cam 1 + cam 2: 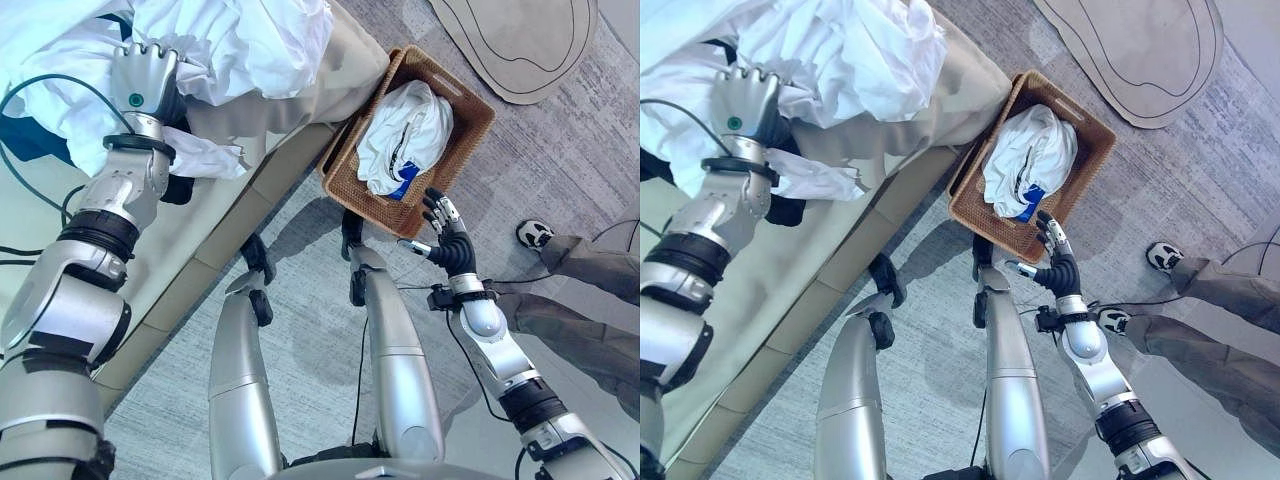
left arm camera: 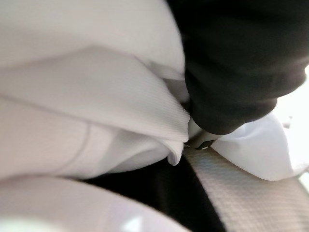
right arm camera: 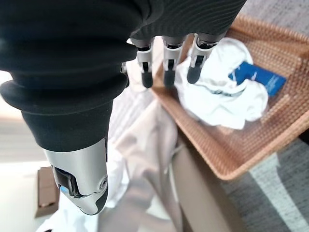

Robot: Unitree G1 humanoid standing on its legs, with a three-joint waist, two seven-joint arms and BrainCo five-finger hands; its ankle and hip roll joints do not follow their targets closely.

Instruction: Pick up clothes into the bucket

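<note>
- A rectangular woven brown wicker basket [image 1: 470, 110] on the grey carpet already holds one white garment with a blue label [image 1: 405, 135].
- More crumpled white clothes [image 1: 230, 45] lie heaped on the beige sofa [image 1: 200, 240] beside that basket.
- The left hand [image 1: 143, 80] is on top of this heap; I cannot tell its grasp.
- The right hand [image 1: 447, 232] hovers at the basket's near rim, fingers straight, empty.
- Judged step: grasping the next garment; next, lift it across over the basket.
</note>
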